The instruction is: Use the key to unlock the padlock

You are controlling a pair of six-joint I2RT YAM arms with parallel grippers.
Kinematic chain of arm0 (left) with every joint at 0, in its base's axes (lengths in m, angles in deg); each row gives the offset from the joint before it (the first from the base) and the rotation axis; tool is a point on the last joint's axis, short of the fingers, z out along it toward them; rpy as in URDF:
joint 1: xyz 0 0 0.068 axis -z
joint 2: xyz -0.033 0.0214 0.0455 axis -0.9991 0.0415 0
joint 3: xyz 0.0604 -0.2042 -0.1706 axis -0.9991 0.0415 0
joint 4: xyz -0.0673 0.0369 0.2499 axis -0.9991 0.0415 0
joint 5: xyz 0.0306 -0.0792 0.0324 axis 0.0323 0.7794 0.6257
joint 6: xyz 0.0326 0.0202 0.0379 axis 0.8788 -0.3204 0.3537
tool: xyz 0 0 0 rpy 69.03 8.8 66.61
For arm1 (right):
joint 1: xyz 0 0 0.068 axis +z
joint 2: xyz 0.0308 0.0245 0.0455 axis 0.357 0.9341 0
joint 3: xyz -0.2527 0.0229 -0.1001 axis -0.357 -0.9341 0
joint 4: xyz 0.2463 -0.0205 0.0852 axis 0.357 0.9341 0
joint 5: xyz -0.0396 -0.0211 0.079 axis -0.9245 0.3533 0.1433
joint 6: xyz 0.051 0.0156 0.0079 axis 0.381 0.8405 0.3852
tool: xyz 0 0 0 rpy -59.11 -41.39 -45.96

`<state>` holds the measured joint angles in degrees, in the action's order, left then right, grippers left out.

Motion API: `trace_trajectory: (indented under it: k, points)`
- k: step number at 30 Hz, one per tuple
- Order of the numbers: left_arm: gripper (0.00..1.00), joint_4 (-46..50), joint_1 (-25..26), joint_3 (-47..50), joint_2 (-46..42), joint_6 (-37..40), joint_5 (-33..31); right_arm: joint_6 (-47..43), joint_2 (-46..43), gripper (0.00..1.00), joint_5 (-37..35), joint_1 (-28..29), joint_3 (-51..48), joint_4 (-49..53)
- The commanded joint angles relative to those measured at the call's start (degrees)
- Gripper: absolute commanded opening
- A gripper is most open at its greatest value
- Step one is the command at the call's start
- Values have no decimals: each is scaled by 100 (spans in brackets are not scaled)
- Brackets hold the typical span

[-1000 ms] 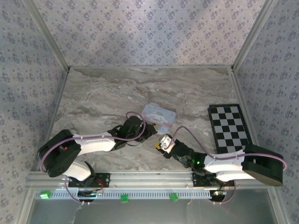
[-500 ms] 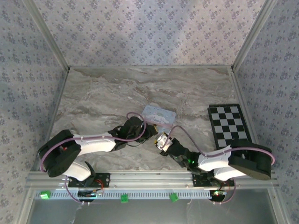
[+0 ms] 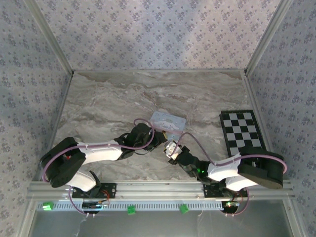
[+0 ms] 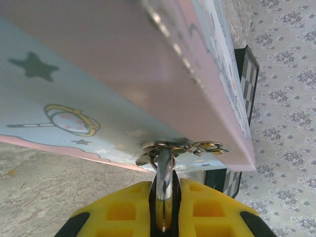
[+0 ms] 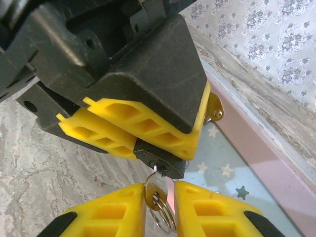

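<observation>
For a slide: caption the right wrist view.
Left gripper clamps the padlock; key sits in its keyhole between the right gripper's jaws.

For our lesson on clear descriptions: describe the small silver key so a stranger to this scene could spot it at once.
On the marble table, find the pastel blue-and-pink box in the middle. At its edge the left gripper clamps a black padlock. The small silver key sticks out of that lock's base, the one piece with a wire ring dangling from it.
</observation>
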<state>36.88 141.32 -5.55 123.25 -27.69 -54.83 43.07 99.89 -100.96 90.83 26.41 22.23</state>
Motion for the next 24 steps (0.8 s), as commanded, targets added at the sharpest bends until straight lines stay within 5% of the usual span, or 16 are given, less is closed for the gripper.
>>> trace_trajectory:
  k: [1, 24]
  points:
    - [0, -332, 48, -120, -8, -19, 93, 249, 52, 19, -298, 31, 144, -114]
    - [0, -317, 115, -278, 155, 148, 43, 2717, -283, 7, -242, -136, 469, 892]
